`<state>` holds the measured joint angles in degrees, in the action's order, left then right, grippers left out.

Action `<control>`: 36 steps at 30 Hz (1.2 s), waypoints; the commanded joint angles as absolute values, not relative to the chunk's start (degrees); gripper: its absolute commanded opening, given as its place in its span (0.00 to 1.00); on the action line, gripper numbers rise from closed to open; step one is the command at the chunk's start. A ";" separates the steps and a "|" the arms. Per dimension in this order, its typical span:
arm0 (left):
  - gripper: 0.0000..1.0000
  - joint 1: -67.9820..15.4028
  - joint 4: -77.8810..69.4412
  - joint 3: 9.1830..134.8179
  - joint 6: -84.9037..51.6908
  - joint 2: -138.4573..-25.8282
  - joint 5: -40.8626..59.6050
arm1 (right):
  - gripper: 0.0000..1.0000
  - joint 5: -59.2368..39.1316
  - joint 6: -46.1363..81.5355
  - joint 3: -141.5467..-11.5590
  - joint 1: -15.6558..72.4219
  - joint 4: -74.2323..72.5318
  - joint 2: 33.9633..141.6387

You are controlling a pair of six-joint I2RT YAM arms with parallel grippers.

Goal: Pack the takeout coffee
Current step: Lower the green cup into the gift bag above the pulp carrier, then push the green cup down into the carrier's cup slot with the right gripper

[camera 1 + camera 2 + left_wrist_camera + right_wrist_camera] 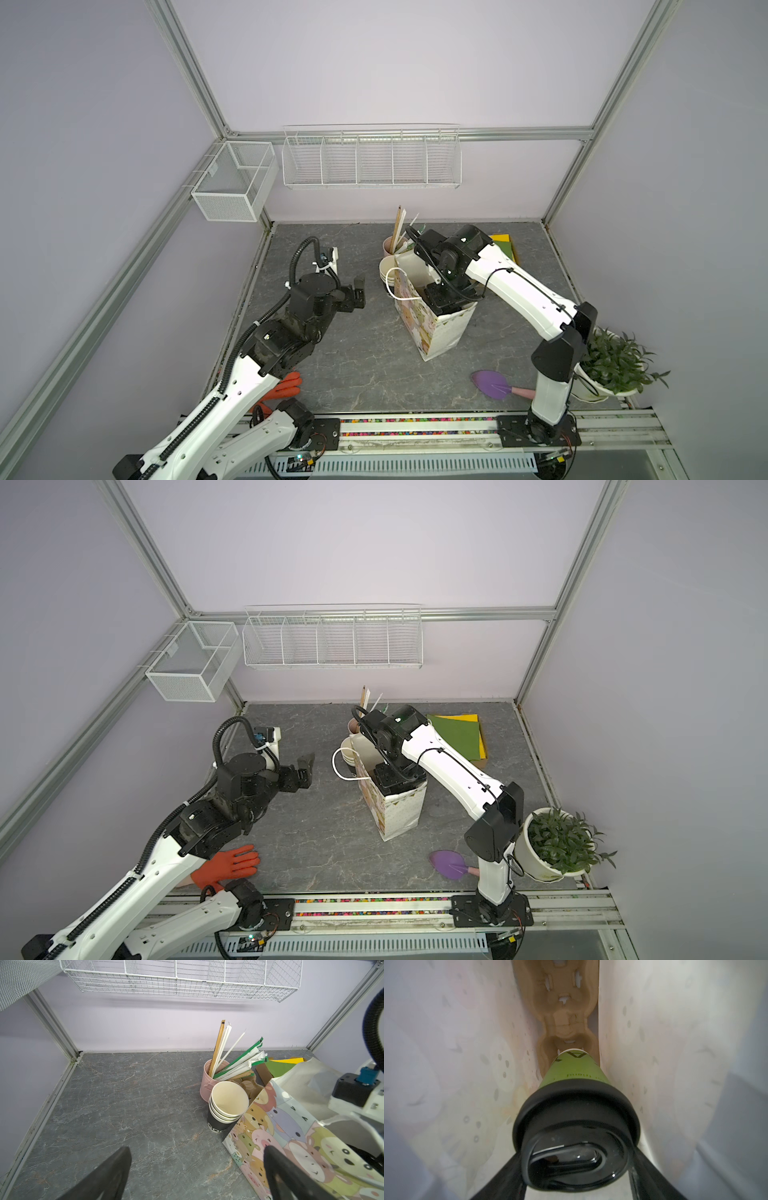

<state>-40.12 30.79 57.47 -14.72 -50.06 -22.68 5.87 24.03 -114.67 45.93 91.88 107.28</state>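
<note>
Arms, in both top views: your left tool (360, 293) hangs spread above the surface (353, 365); your right arm (511, 286) reaches into the cartoon bag (440, 332). Left wrist view: bag beside stacked cups (226, 1105). Right wrist view: right tool (576, 1157) straddles the takeout coffee (575, 1072) at its lid (575, 1109), inside the bag, over a carrier (566, 1012).

Grey marbled tabletop (353, 374) bears paper bag (440, 336), stacked cups (386, 270), potted plant (615, 365), glove (228, 866).

Bag (440, 332) stands mid-bench (353, 357). Takeout coffee (575, 1072) is inside it, base meeting the carrier tray (566, 1001). From the bag: cup stack (226, 1105) and straw cup (207, 1082) at 11 o'clock, sheets (457, 733) at 1, plant pot (534, 854) at 4, scoop (449, 864) at 5, glove (228, 864) at 8.
</note>
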 commanded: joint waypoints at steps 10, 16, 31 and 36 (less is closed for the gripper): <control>0.99 -39.81 31.22 56.78 -14.21 -50.19 -22.68 | 0.71 6.44 25.67 -111.90 46.98 100.55 103.18; 0.99 -39.81 31.29 56.98 -14.18 -50.80 -22.63 | 0.71 6.17 25.69 -109.36 47.02 99.11 102.11; 0.99 -39.81 31.30 56.95 -14.15 -50.89 -22.79 | 0.71 4.86 25.80 -106.10 47.13 94.13 100.94; 0.99 -39.81 31.29 56.95 -14.19 -50.89 -22.72 | 0.70 4.13 25.84 -104.48 47.11 91.76 100.21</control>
